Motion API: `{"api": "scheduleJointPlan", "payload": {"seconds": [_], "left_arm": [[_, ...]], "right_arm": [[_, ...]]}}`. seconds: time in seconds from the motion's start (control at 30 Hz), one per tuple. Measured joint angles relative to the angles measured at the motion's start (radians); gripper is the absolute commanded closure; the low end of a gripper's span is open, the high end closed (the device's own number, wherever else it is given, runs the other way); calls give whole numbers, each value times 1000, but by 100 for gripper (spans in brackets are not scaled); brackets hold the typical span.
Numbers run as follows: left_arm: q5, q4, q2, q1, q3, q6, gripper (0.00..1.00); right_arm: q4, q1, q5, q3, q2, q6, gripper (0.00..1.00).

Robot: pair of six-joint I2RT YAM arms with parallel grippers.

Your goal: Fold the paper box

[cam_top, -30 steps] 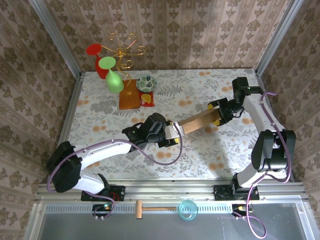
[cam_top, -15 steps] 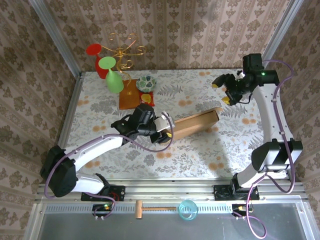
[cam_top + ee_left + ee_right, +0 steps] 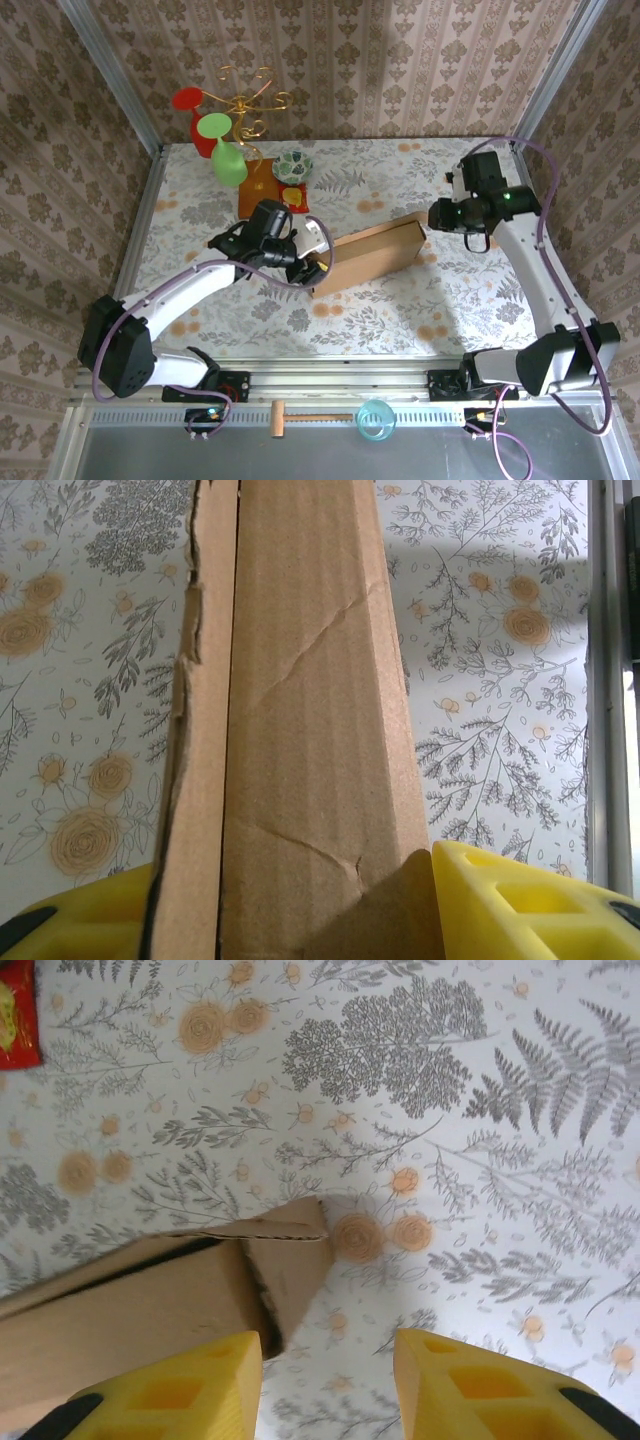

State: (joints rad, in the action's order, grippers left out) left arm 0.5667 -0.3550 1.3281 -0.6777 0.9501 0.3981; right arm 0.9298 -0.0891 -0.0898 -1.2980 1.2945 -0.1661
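Note:
The paper box [image 3: 372, 252] lies as a closed, shallow brown cardboard mailer, slanting across the middle of the table. My left gripper [image 3: 322, 263] is shut on its left end. In the left wrist view the box [image 3: 310, 710] runs away from the camera, with a yellow finger [image 3: 520, 905] pressed against each side. My right gripper [image 3: 442, 217] hovers open just off the box's right end. In the right wrist view the box's corner [image 3: 200, 1290] sits under the left finger [image 3: 170, 1395], and the gap [image 3: 325, 1380] between the fingers holds nothing.
At the back left stand a small orange-brown wooden board [image 3: 258, 198], a red packet [image 3: 294, 200], a patterned bowl [image 3: 292, 165] and a wire stand with red and green glasses [image 3: 225, 135]. A wooden mallet [image 3: 300, 416] and a blue cup [image 3: 375, 418] lie below the table's near edge.
My right gripper let go of the box's right end, swung up and back, and is now near that end again, higher than before. My left gripper dragged the box a little leftward.

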Motion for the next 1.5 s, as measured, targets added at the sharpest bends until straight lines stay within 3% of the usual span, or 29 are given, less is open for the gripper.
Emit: {"api": "scheduleJointPlan", "payload": {"seconds": [0.23, 0.43, 0.57, 1.23, 1.5], "left_arm": [[36, -59, -8, 46, 8, 52, 46], [47, -90, -10, 66, 15, 89, 46], [48, -92, -10, 77, 16, 96, 46], [51, -118, 0, 97, 35, 111, 46], [51, -117, 0, 97, 35, 111, 46]], "right_arm": [[-129, 15, -161, 18, 50, 241, 56], [-121, 17, -292, -26, 140, 439, 54], [-98, 17, -340, -79, 189, 518, 60], [-82, 3, -333, -83, 198, 604, 63], [-89, -8, -337, -74, 198, 609, 78]]}}
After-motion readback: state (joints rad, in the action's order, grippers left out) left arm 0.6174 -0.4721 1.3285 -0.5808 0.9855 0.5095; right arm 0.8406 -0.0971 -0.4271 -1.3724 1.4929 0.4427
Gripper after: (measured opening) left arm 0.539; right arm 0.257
